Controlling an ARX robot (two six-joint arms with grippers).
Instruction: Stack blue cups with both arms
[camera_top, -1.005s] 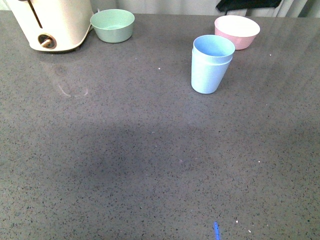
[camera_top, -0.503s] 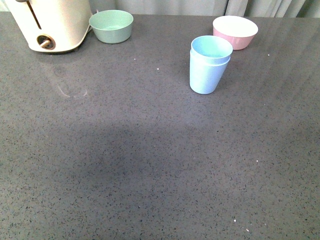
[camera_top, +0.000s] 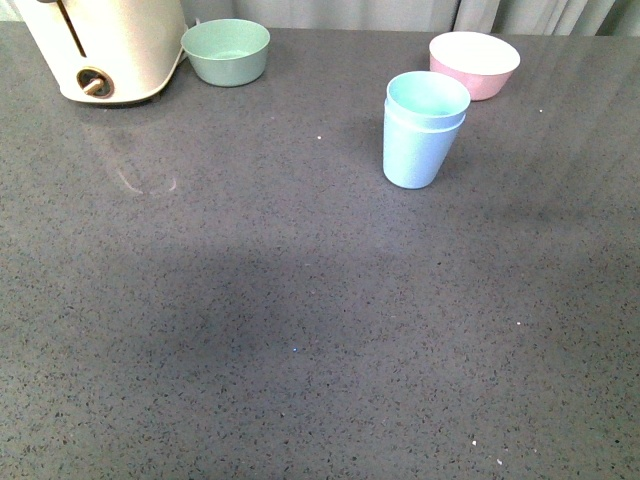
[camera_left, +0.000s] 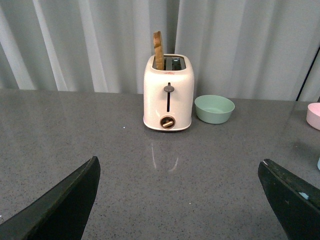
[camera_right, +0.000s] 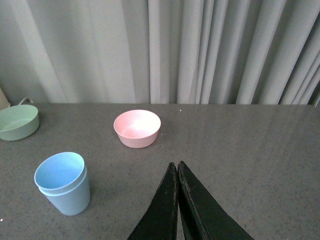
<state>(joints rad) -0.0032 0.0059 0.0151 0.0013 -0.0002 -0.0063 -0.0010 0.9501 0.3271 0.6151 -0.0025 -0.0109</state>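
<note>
A dark grey speckled desk (camera_top: 300, 300) is seen filling the front view, its surface glossy enough that a faint pale reflection is thrown in front of the cream toaster (camera_top: 105, 45). The blue cups (camera_top: 423, 130) are found already nested, one inside the other, standing upright on the desk, well to the right of the toaster. The pink bowl (camera_top: 474, 63) is placed just behind and to the right of the cups, near them but apart. The mint-green bowl (camera_top: 226, 50) is set right beside the toaster, on the side toward the cups.

From the left wrist view, the toaster is shown with a slice of toast (camera_left: 158, 50) standing up in one slot, and pale grey curtains (camera_left: 90, 45) are hung in long folds behind the desk. The left claw (camera_left: 180, 200) is held spread wide, its two dark fingers (camera_left: 65, 205) far apart, with nothing between them.

From the right wrist view, the same curtains are seen behind the pink bowl. The right claw (camera_right: 178, 167) is pressed together, fingertips touching, nothing pinched, and it is kept well apart from the cups.
</note>
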